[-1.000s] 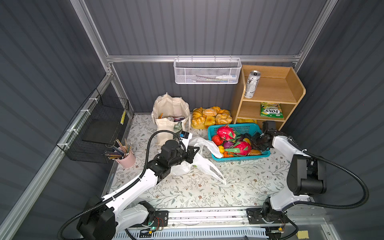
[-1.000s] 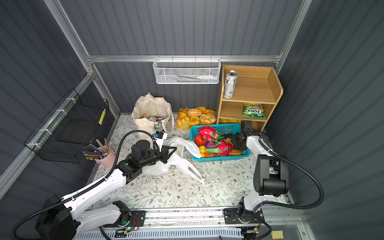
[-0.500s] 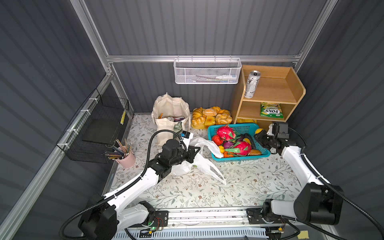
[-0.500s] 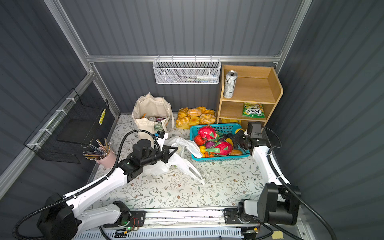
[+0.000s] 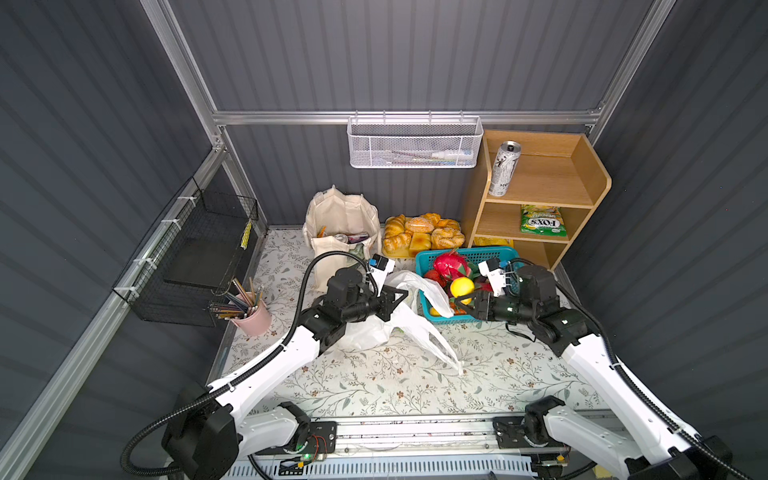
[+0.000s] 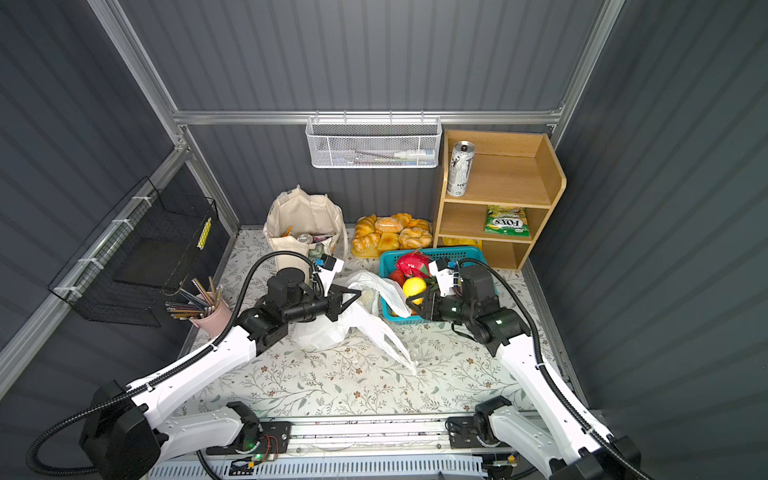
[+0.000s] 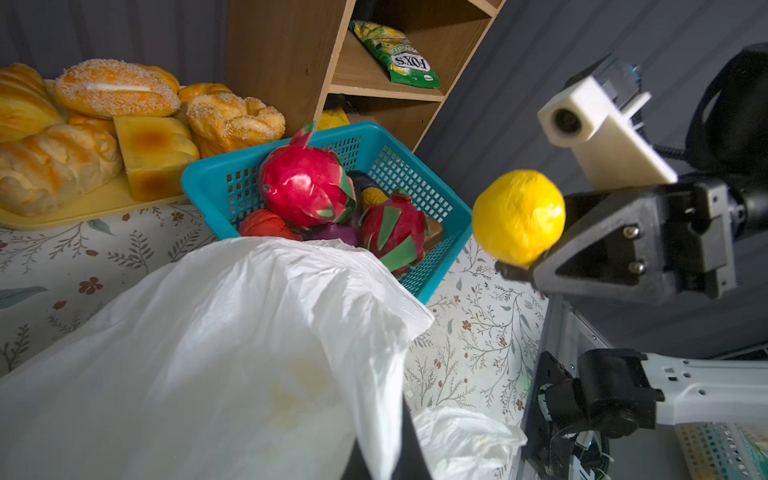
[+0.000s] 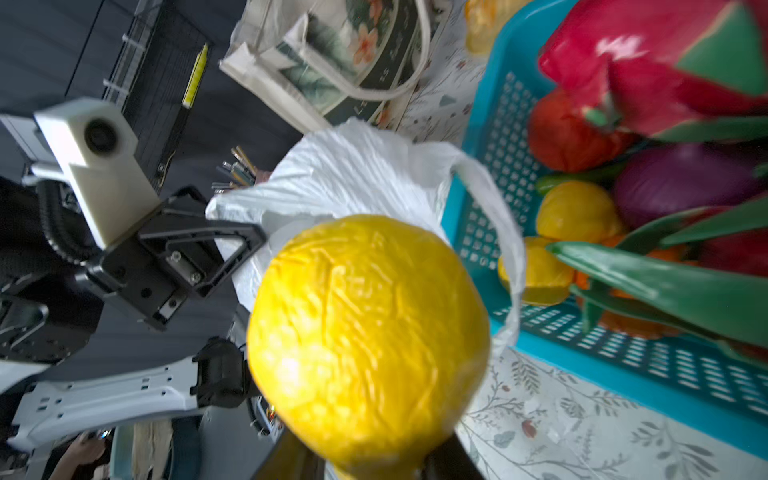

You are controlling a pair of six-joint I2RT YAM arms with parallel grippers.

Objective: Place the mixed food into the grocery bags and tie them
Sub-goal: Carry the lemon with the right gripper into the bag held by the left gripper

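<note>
**Flowered desk** [image 5: 374, 386], seen from its near edge.

**Wooden shelf unit** [image 5: 592, 174]: stands at the far right corner.

**Cream canvas tote** [image 5: 332, 212]: stands upright and open at the far side, left of centre. Packets and a can top show inside.

**White plastic carrier** [image 5: 365, 332]: slumps in mid-desk with one handle trailing toward the near side. Its mouth is turned toward the teal basket [image 5: 469, 251] just to its right, and part of it is draped over the basket's left rim.

**Basket contents:** dragon fruits [image 5: 451, 264] and other coloured produce.

**Bread rolls** [image 5: 419, 232]: lie on a yellow tray between the tote and the shelf unit, on the far side of the basket.

**Tall silver-white drink can** [image 5: 503, 168]: stands upright on the top shelf.

**Green-and-yellow FOX'S pouch** [image 5: 541, 222]: lies on the middle shelf.

**Yellow fruit** [image 5: 462, 287]: round, held clear of the desk over the basket's left part, just beside the carrier's mouth.

**Right fingers** [image 7: 602, 216]: set narrow, gripping this fruit.

**Left fingers** [image 8: 216, 227]: pinched fully together on the carrier's upper rim, holding it raised.
</note>
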